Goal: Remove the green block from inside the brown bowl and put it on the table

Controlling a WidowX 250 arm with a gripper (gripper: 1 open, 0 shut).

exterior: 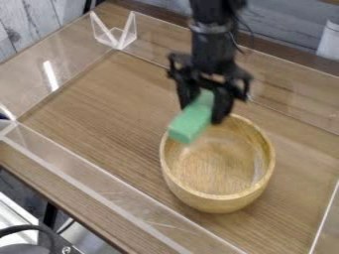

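My black robot hand (208, 87), blurred, is closed on the green block (192, 116), holding it tilted above the far-left rim of the round brown bowl (223, 167). The bowl sits on the wood-grain bench (106, 111), with a clear plastic holder (115, 32) well apart from it.

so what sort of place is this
Probably a robotics lab or test bench: a black robot gripper hangs over a wood-grain table edged with low clear walls, and loose black cables run at the lower left corner.
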